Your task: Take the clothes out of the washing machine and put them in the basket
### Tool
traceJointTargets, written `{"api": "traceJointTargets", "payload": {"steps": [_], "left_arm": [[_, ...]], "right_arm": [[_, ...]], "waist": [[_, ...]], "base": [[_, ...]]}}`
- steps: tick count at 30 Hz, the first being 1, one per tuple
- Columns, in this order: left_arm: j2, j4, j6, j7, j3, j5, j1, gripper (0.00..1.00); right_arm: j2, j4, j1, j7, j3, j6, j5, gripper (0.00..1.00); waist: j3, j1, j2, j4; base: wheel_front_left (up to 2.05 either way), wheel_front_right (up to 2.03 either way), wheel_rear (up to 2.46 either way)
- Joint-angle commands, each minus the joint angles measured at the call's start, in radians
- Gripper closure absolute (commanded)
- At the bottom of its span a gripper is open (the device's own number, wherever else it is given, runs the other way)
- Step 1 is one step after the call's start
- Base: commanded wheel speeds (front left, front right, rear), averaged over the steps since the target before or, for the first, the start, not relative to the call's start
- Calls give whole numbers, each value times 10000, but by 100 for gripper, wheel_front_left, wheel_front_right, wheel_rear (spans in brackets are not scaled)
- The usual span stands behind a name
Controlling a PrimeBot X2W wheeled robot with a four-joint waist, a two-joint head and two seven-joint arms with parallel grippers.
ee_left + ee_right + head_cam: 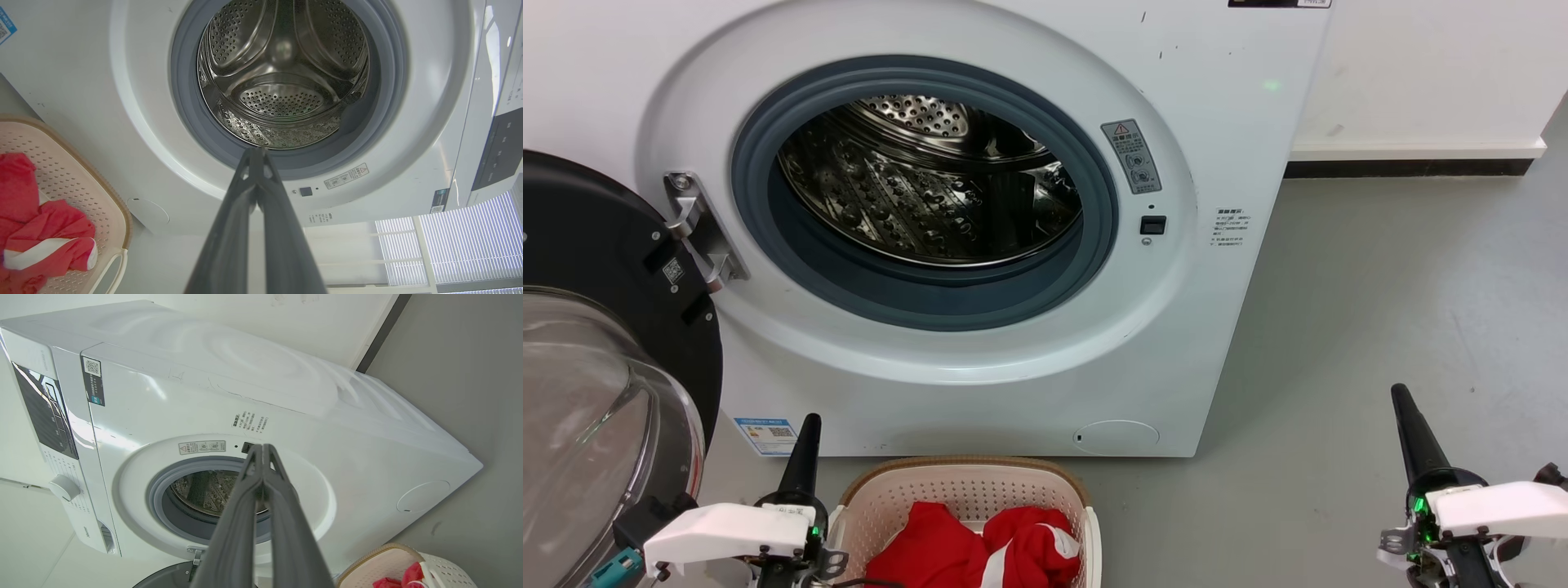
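Washing machine (1241,122): white front-loader on grey floor (1380,310), at far side of scene, back against white wall (1421,65).
Door (613,327): stands wide open to the left. Black rim w/ clear glass bowl, hung on metal hinge (698,229) at left edge of opening.
Door ring (915,302): grey rubber, runs all round the opening.
Drum (931,188): perforated steel, shiny. Ribs & back wall in plain sight.
Basket (968,467): cream plastic, holes in walls, brown rim. Sits on floor just near of machine's front, below the opening.
Clothes (947,547): red fabric w/ white stripe, crumpled in a heap inside basket. Two lumps, touching; can't tell where one garment ends.
Left gripper (809,433): near left, just beside basket's left side, fingers pointing toward machine. Jaws together, tips meet, nothing btwn them.
Right gripper (1405,408): near right, over floor, well apart from basket & right of machine's front. Jaws together at tips, nothing held.
Control panel (45,412): dark strip across machine's top front, w/ white dial (64,487) at one end.
Front details: warning sticker (1131,155) right of ring, small black latch slot (1152,224) below it, round cap (1116,437) low right.
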Motion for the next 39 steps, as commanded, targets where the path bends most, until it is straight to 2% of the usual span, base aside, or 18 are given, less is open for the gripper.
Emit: {"api": "traceJointTargets", "payload": {"steps": [1, 39], "left_arm": [[1, -9, -57, 86, 64, -320, -252, 100], [-75, 288, -382, 808, 331, -3294, -616, 100]], "right_arm": [[-46, 15, -203, 79, -21, 0, 343, 100], [-57, 372, -577, 794, -68, -3, 3396, 100]], "waist": [[4, -1, -1, 7], [66, -1, -1, 112]], "base": [[0, 0, 0], [0, 0, 0]]}}
